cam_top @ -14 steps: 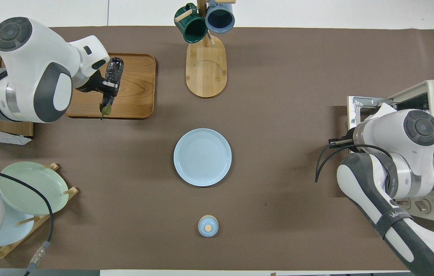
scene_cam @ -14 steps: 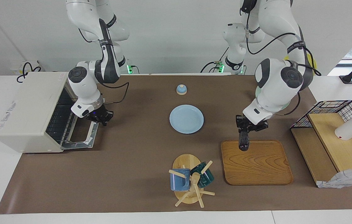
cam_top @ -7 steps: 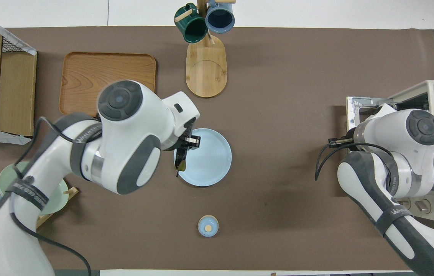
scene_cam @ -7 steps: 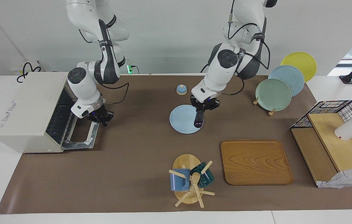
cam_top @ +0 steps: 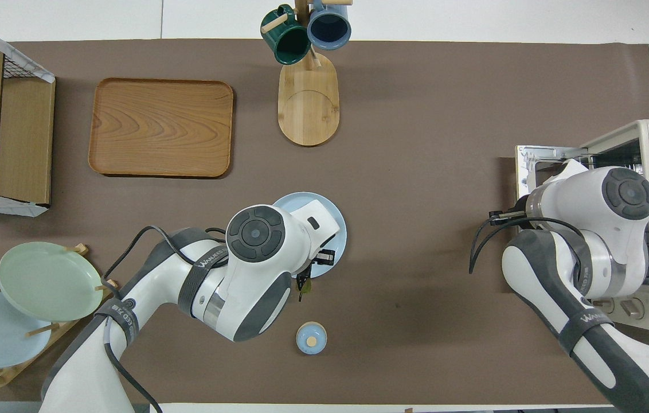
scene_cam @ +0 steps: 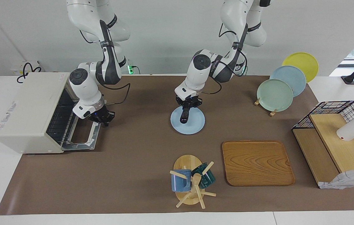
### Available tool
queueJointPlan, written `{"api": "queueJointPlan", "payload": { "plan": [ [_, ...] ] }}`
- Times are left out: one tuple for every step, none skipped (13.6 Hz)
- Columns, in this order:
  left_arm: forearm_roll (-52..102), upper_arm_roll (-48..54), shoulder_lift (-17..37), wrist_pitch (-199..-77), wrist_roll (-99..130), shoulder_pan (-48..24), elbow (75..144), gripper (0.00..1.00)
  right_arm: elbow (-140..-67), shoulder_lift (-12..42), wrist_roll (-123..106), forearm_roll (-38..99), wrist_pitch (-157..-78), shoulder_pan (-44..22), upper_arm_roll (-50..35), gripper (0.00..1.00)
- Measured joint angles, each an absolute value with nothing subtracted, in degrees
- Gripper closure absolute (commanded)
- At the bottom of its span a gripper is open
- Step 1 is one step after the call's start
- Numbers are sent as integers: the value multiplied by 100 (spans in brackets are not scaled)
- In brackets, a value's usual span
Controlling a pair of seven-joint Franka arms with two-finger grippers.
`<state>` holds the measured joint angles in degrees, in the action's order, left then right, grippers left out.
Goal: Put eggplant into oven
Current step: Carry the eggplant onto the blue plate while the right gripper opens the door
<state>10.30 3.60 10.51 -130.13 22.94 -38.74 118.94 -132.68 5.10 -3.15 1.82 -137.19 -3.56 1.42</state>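
Observation:
The dark purple eggplant (scene_cam: pixel 184 116) lies nearly level in my left gripper (scene_cam: pixel 189 103), which is shut around its body, over the light blue plate (scene_cam: pixel 195 125) in the middle of the table. In the overhead view the left wrist covers most of it and only the stem tip (cam_top: pixel 301 285) pokes out beside the plate (cam_top: pixel 340 241). The cream oven (scene_cam: pixel 23 106) stands at the right arm's end of the table with its door (scene_cam: pixel 83 137) dropped open and the rack showing. My right gripper (scene_cam: pixel 102 118) is shut and hovers over the door's edge, holding nothing.
A small blue lidded knob (scene_cam: pixel 182 90) sits nearer the robots than the plate. A wooden tray (scene_cam: pixel 258 162) and a mug tree (scene_cam: pixel 192 182) lie farther out. A rack of plates (scene_cam: pixel 277 90) and a wire shelf (scene_cam: pixel 336 137) fill the left arm's end.
The left arm has carried the eggplant from over the wooden tray to over the blue plate, toward the oven's end. The right arm has hardly moved.

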Motion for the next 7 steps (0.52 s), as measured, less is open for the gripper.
{"api": "queueJointPlan", "payload": {
  "plan": [
    [1030,345,1050,-13015,2285,-3871,11894,1,-13296,510,-313,194,-13720,-367,164,100],
    [1030,337,1050,-13017,2278,-3869,11893,0,-13309,510,-313,219,-13720,-376,181,100],
    [1030,327,1046,-13017,2259,-3862,11888,0,-13313,510,-313,240,-13720,-410,199,100],
    [1030,309,1029,-13012,2201,-3836,11877,0,-13313,510,-307,275,-13720,-450,204,100],
    [1030,290,990,-12974,2115,-3765,11859,0,-13314,509,-290,348,-13720,-491,205,100],
    [1030,273,923,-12842,1999,-3639,11797,0,-13314,508,-277,424,-13720,-534,207,100],
    [1030,251,844,-12661,1833,-3473,11696,0,-13309,506,-261,502,-13720,-618,210,100]
  ]
}}
